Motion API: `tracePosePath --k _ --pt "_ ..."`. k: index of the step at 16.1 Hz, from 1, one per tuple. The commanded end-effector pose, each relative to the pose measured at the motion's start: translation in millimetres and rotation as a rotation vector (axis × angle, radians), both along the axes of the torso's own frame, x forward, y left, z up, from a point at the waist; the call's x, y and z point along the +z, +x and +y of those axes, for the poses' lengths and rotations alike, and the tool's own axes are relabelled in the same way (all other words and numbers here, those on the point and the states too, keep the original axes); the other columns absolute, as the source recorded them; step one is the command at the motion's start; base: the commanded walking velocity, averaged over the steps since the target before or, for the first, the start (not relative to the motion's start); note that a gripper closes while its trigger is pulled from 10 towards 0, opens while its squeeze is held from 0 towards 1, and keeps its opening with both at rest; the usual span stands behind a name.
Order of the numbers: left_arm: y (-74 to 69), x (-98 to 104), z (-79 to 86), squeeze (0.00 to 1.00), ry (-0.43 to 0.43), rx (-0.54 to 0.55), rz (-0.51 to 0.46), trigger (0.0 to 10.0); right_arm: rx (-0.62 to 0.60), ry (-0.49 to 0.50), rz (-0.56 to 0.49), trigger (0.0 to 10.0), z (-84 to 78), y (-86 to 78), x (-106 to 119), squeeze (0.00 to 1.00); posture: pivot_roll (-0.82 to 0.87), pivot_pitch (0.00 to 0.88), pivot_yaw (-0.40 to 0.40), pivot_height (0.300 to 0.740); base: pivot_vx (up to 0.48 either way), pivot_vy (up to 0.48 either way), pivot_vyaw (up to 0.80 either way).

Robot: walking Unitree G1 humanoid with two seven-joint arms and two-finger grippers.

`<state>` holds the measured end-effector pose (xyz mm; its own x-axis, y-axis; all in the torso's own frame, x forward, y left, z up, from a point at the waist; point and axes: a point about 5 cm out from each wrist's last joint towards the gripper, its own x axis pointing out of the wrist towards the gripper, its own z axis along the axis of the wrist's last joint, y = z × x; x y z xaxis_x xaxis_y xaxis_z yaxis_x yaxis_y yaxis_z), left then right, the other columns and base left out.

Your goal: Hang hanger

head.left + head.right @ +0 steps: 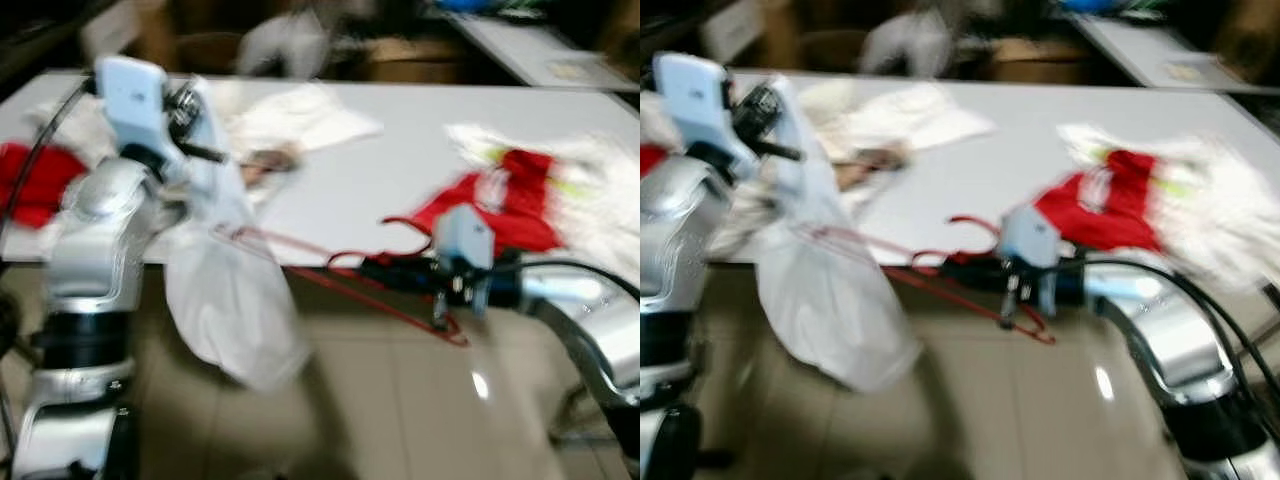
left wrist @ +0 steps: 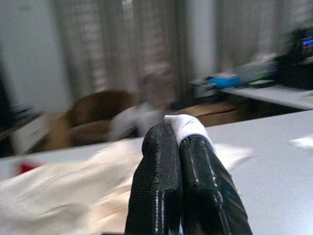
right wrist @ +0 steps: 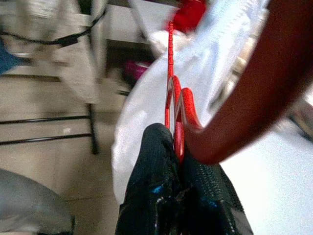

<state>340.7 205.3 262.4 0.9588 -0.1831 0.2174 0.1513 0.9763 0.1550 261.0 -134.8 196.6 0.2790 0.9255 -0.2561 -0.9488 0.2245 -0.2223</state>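
Observation:
A red wire hanger point(image 1: 340, 265) sticks out level past the table's front edge, and my right gripper point(image 1: 372, 268) is shut on it near the hook. In the right wrist view the black fingers point(image 3: 161, 161) pinch the hanger's red wire point(image 3: 170, 73). One end of the hanger reaches into a white garment point(image 1: 225, 290) that hangs down toward the floor. My left gripper point(image 1: 205, 152) is raised above the table's front left and is shut on the top of that garment. A white fold point(image 2: 185, 125) shows between its fingertips. The eye views are blurred.
The white table point(image 1: 400, 150) holds a red garment point(image 1: 500, 200), a white pile point(image 1: 600, 190) at the right, pale cloth point(image 1: 300, 115) at the back and red cloth point(image 1: 30, 180) at the left. Tiled floor point(image 1: 400, 400) lies below. A second table point(image 1: 530, 45) stands behind.

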Motion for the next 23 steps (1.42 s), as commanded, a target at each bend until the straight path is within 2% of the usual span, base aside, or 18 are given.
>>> tracePosePath --k 1,4,10,11,12,13,14,15,17,18,19,20,21,22,23 --pt "0.7 14 -11.9 0.00 0.011 -0.050 -0.054 10.0 0.030 -0.025 -0.004 10.0 -3.4 -2.0 1 0.00 -0.10 0.000 0.012 0.740 0.364 0.000 0.00" --pt "3.0 27 -16.4 0.00 0.000 -0.085 -0.090 10.0 0.105 -0.074 0.022 10.0 -0.8 -3.7 1 0.00 -0.11 0.000 0.010 0.740 0.365 0.000 0.00" --pt "-3.6 56 -27.4 0.00 -0.044 -0.186 -0.166 10.0 0.195 -0.092 0.001 10.0 25.3 5.7 -1 0.00 -0.10 0.000 -0.003 0.740 0.363 0.000 0.00" --pt "-7.7 63 -32.0 0.00 -0.059 -0.223 -0.181 10.0 0.137 -0.085 -0.032 10.0 34.1 19.1 -1 0.00 -0.09 0.000 -0.007 0.740 0.356 0.000 0.00" --pt "-14.0 73 -37.9 0.00 -0.078 -0.276 -0.206 10.0 0.037 -0.057 -0.094 10.0 45.1 40.6 5 0.00 -0.09 0.000 -0.010 0.740 0.356 0.000 0.00" --pt "-16.5 77 -39.1 0.00 -0.086 -0.290 -0.219 10.0 -0.004 -0.045 -0.123 10.0 47.5 48.8 10 0.00 -0.09 0.000 -0.010 0.740 0.356 0.000 0.00" --pt "-20.3 85 -39.6 0.00 -0.100 -0.305 -0.241 10.0 -0.073 -0.023 -0.170 10.0 49.7 62.7 20 0.00 -0.09 0.000 -0.015 0.740 0.356 0.000 0.00" --pt "-25.4 100 -36.7 0.00 -0.135 -0.316 -0.286 10.0 -0.199 0.028 -0.230 10.0 48.6 86.0 43 0.00 -0.08 0.000 -0.017 0.740 0.360 0.000 0.00" --pt "-28.8 112 -32.7 0.00 -0.172 -0.322 -0.318 10.0 -0.273 0.040 -0.319 10.0 43.7 102.6 65 0.00 -0.08 0.000 -0.017 0.740 0.358 0.000 0.00" --pt "-31.7 121 -28.1 0.00 -0.195 -0.323 -0.345 10.0 -0.370 0.055 -0.419 10.0 35.2 118.2 92 0.00 -0.08 0.000 -0.016 0.740 0.356 0.000 0.00" --pt "-35.4 132 -18.5 0.00 -0.222 -0.308 -0.378 10.0 -0.540 0.206 -0.563 10.0 20.2 131.2 145 0.00 -0.08 0.000 -0.016 0.740 0.356 0.000 0.00" --pt "-37.9 139 -8.1 0.00 -0.238 -0.281 -0.403 10.0 -0.640 0.362 -0.676 10.0 6.8 130.7 189 0.00 -0.07 0.000 -0.018 0.740 0.356 0.000 0.00" --pt "-39.4 143 2.3 0.00 -0.251 -0.247 -0.418 10.0 -0.644 0.437 -0.755 10.0 0.4 125.7 211 0.00 -0.07 0.000 -0.021 0.740 0.360 0.000 0.00" --pt "-40.4 143 13.1 0.00 -0.260 -0.204 -0.427 10.0 -0.608 0.468 -0.774 10.0 -0.1 123.1 219 0.00 -0.07 0.000 -0.024 0.740 0.356 0.000 0.00" --pt "-40.8 141 19.5 0.00 -0.266 -0.173 -0.422 10.0 -0.589 0.434 -0.779 10.0 2.4 125.3 214 0.00 -0.07 0.000 -0.026 0.740 0.356 0.000 0.00"
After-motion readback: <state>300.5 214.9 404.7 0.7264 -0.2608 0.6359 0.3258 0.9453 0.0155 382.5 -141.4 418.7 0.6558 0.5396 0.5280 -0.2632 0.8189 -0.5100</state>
